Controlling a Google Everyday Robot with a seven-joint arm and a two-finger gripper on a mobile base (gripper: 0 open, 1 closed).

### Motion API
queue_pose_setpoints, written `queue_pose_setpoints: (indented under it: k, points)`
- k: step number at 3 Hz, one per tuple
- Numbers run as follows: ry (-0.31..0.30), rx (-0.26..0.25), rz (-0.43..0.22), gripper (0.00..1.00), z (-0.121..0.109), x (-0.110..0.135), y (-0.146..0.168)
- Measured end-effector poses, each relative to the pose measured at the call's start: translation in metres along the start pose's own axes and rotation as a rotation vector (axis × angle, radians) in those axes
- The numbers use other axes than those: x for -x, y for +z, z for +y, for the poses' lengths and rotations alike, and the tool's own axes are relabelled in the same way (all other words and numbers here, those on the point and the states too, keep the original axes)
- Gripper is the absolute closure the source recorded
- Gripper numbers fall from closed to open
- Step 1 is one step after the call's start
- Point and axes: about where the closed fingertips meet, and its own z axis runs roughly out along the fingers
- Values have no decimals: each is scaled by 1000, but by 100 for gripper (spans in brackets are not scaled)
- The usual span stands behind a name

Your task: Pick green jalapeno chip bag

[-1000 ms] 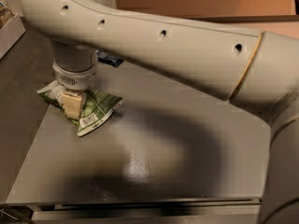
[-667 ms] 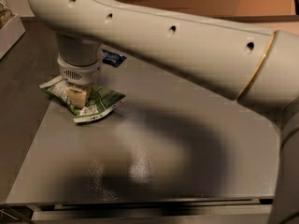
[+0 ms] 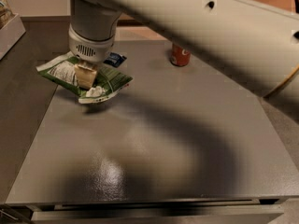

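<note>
The green jalapeno chip bag (image 3: pixel 111 81) is crinkled, with white text panels, and hangs at the far left above the grey table (image 3: pixel 168 143), its shadow on the surface below it. My gripper (image 3: pixel 87 75) comes down from the big white arm and is shut on the middle of the bag. One tan finger (image 3: pixel 85 73) shows against the foil; the other is hidden behind it. The bag's top middle is partly hidden by the wrist.
A small dark blue packet (image 3: pixel 115 59) lies just behind the bag. A red soda can (image 3: pixel 179 54) stands at the back, partly hidden by the arm. A white bin (image 3: pixel 9 31) sits at the far left edge. The arm spans the top of the view.
The gripper has risen with the bag in it, and the bag has come off the table. The arm sits higher in view, and the red can now shows behind it.
</note>
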Motion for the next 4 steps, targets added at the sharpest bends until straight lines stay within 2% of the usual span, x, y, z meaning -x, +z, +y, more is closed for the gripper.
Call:
queue_pose_setpoints:
  k: [2,3,4]
  points:
    - [-90,-37,-95,100,-20,-8,-73]
    - [-169,-68,-172,100,-22,-8,-125]
    - [-170,-68,-172,100,-22,-7,-125]
